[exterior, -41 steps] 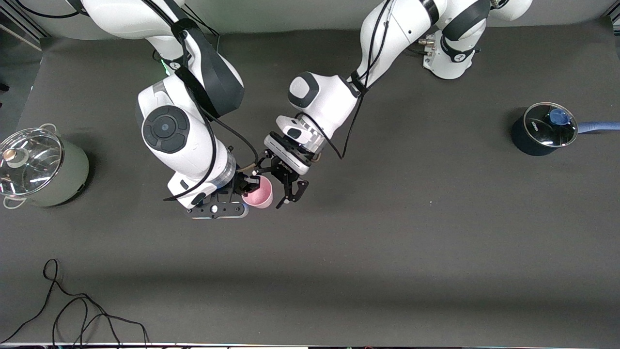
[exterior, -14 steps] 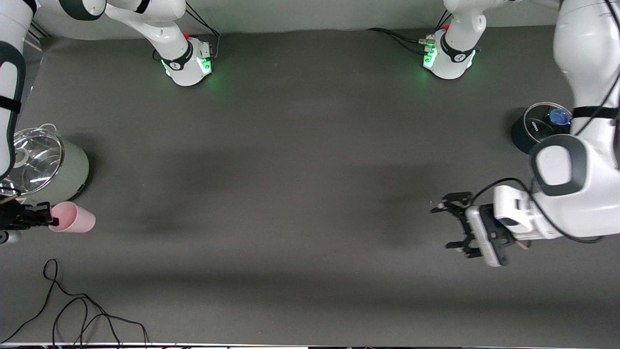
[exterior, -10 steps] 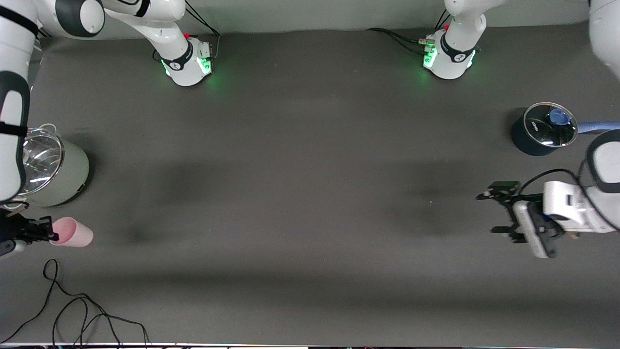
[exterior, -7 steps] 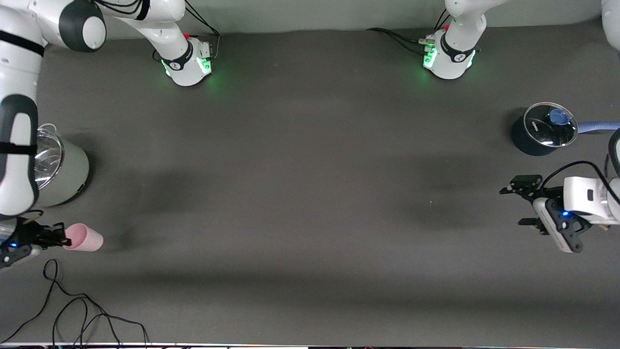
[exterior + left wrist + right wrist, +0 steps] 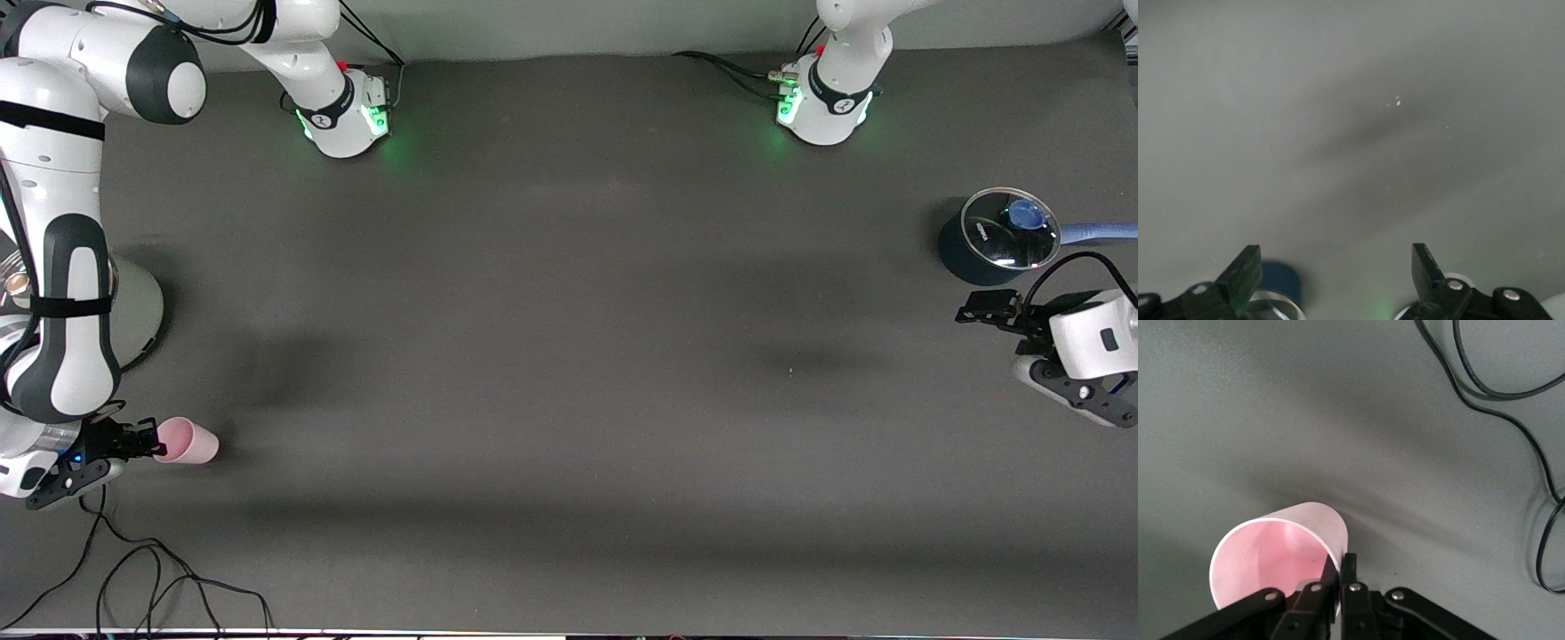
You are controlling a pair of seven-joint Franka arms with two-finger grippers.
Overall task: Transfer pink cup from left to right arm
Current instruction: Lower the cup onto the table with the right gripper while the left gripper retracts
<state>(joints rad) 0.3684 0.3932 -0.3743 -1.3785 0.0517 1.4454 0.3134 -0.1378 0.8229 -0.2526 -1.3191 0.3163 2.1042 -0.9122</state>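
Observation:
The pink cup lies tilted on its side, low over the table at the right arm's end, near the black cable. My right gripper is shut on its rim, one finger inside and one outside. In the right wrist view the cup opens toward the camera, with the right gripper pinching its wall. My left gripper is open and empty, just nearer the front camera than the dark blue pot. In the left wrist view the left gripper holds nothing between its fingers.
A grey-green pot stands at the right arm's end, largely hidden by the right arm. The dark blue pot has a glass lid and a blue handle. A black cable loops near the front edge and also shows in the right wrist view.
The cup went from between both grippers at mid-table to the right gripper alone. Lately the right gripper carried it nearer the front camera; the open left gripper drew back toward the blue pot.

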